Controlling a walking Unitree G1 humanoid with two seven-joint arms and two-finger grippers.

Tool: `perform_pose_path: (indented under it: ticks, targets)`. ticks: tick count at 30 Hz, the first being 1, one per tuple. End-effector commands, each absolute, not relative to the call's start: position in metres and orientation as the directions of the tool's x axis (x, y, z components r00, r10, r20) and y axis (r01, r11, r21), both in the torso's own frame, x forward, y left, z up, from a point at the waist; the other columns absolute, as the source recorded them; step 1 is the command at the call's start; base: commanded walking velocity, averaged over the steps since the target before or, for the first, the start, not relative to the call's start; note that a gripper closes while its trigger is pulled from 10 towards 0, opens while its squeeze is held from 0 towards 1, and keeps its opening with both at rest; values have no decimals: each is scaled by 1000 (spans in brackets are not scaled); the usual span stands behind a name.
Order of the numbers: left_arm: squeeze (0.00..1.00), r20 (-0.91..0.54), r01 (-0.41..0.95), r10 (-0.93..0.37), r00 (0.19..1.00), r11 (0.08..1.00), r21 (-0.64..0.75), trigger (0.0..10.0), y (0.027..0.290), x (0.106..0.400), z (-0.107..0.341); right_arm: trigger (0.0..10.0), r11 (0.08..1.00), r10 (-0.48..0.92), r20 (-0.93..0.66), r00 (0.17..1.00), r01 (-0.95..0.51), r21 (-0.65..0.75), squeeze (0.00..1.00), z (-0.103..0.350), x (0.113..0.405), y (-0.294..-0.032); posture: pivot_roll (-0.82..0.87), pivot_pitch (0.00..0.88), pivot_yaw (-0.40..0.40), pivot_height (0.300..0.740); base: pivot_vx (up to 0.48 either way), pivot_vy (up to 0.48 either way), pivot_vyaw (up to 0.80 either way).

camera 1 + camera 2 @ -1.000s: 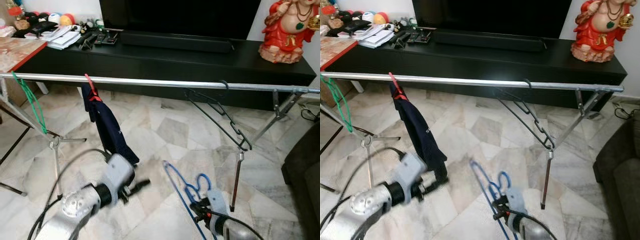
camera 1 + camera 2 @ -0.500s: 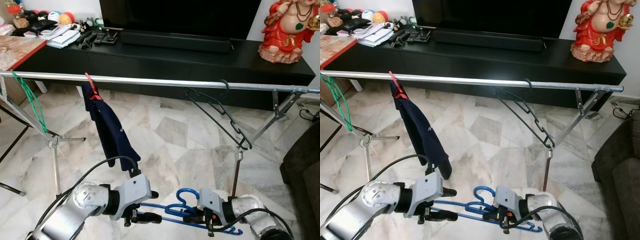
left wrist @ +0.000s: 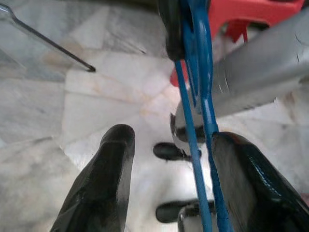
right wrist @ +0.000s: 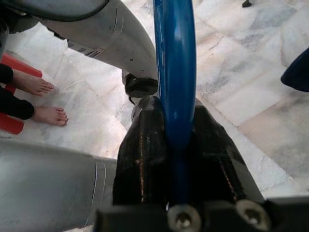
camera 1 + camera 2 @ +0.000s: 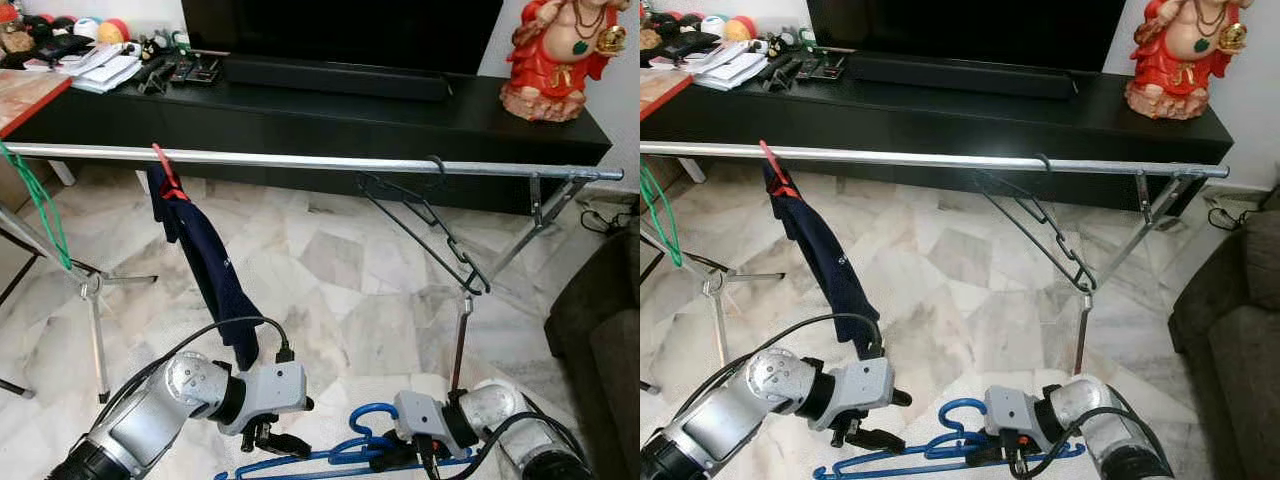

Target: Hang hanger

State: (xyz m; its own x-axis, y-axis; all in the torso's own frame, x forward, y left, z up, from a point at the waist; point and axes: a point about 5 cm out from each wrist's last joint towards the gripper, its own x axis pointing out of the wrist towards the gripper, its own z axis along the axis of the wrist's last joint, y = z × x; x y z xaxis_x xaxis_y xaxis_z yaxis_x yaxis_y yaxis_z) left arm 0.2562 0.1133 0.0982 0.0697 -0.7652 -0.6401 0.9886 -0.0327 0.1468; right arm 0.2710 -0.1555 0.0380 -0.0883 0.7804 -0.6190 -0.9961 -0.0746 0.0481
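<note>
A blue hanger [image 5: 340, 455] lies almost level, low over the floor, with its hook [image 5: 370, 412] pointing up. My right gripper [image 5: 388, 460] is shut on it just below the hook; in the right wrist view both fingers [image 4: 145, 154] clamp the blue hanger [image 4: 175, 72]. My left gripper [image 5: 275, 440] is open at the hanger's left side. In the left wrist view the blue wires [image 3: 203, 121] pass between its spread fingers [image 3: 101, 183], close to one of them. The silver rail [image 5: 300, 160] runs across above both arms.
On the rail hang a green hanger [image 5: 40, 210], a navy garment [image 5: 205, 260] on a red hanger, and black hangers [image 5: 420, 225]. Rack legs [image 5: 462, 330] stand on marble floor. A black TV console [image 5: 330, 110] is behind, a sofa [image 5: 610, 340] at right. A person's bare feet [image 4: 41, 99] are nearby.
The blue hanger has swung from nearly upright to lying level and has risen slightly. My left gripper has come in from the left onto its bar. The camera has shifted slightly.
</note>
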Motion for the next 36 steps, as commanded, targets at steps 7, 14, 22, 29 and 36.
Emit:
perform_pose_path:
  ticks: [7,14,22,29,36]
  targets:
    - [271,-619,988,-782,70,-33,154,10000,104,258,95,10000,-47,808,-588,-39,-999,1,0,44,281,-141,31,140,-75,740,0,0,0]
    - [0,-581,988,-812,59,-35,150,10000,90,259,98,10000,26,825,-564,32,-999,-19,0,48,289,-136,32,123,-75,740,0,0,0]
    - [0,-577,987,-814,67,-30,157,824,85,261,94,10000,5,844,-536,16,-1000,-23,0,58,293,-135,22,117,-75,740,0,0,0]
    - [0,-610,987,-791,54,-48,150,0,92,262,93,10000,7,846,-533,19,-1000,-25,0,62,296,-138,22,132,-84,740,0,0,0]
    - [0,-616,987,-785,62,-45,156,0,93,263,93,10000,14,852,-524,17,-1000,-11,0,64,297,-139,22,138,-88,740,0,0,0]
